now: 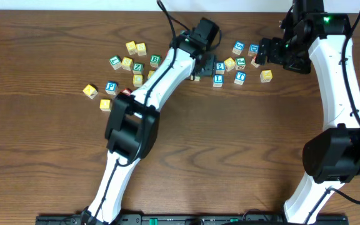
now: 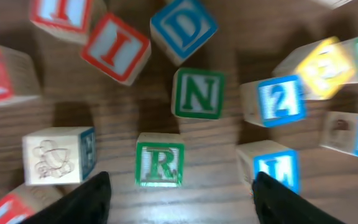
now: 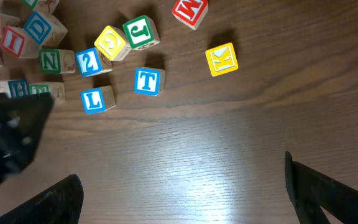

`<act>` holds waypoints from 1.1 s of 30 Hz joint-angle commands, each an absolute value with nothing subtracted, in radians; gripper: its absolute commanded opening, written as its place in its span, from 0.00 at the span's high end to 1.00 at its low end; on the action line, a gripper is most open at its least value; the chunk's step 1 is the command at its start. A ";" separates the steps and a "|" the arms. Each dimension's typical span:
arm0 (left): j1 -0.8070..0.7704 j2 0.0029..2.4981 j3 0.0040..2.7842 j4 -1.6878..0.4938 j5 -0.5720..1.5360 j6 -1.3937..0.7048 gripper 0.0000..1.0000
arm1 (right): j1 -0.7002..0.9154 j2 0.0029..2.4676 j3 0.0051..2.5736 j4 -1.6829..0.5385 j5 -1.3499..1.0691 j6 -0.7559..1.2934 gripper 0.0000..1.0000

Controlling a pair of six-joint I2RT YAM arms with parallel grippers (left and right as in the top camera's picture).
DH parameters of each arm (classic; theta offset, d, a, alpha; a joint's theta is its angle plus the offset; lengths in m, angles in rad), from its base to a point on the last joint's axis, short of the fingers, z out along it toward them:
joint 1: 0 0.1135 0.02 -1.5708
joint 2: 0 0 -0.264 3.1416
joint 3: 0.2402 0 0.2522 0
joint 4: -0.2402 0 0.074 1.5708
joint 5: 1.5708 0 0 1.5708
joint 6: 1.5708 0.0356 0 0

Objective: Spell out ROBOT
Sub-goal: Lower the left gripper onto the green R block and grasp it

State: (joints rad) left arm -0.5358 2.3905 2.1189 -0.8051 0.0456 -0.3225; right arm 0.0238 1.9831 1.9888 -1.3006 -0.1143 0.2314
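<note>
R block (image 2: 160, 160): green, face up, just beside the N block (image 2: 197, 93), on the gripper's side
left gripper (image 2: 180, 200): jaws wide, holding nothing; R sits dead ahead, centred in the gap
right gripper (image 3: 182, 196): also spread wide, empty, further from the N block
nearer arm: left, easy call imo

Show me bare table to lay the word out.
Free: the broad strip of brown wooden table between the white left arm and white right arm, nearer than the blue L wooden block. Crowded: the far cluster around the green R wooden block.
</note>
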 commanded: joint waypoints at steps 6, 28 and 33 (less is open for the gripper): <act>-0.534 2.441 2.138 -0.794 -0.020 -0.336 0.36 | 0.028 1.982 2.000 -1.304 -0.103 0.238 0.01; -0.533 2.481 2.113 -0.771 -0.046 -0.335 0.63 | 0.028 1.982 2.000 -1.317 -0.102 0.230 0.01; -0.533 2.480 2.114 -0.768 -0.046 -0.335 0.71 | 0.028 1.982 2.000 -1.317 -0.094 0.230 0.01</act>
